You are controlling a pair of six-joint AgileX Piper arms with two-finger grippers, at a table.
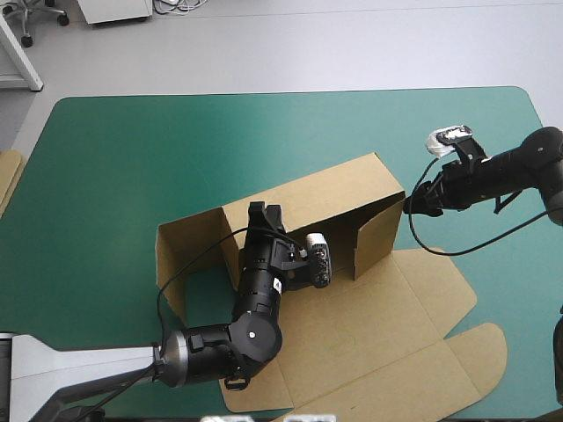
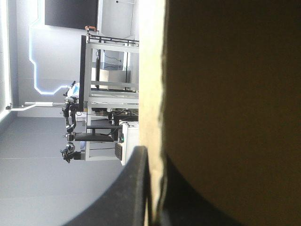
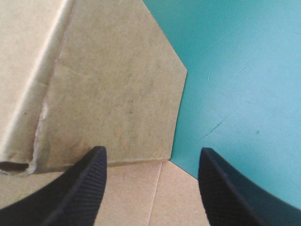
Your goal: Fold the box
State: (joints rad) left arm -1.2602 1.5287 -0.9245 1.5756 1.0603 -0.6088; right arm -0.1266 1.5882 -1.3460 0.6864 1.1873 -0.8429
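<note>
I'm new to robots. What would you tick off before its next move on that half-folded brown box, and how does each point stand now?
1. Hold on the box: ok, left gripper shut on the far wall's top edge.
2. Free right gripper: ok, open, nothing held.
3. The far wall upright: ok.
4. The right end flap within reach: ok, just ahead of the right gripper.
5. The lid flat on the teal-green cover: ok.
6. Corners tucked: cannot tell.
</note>
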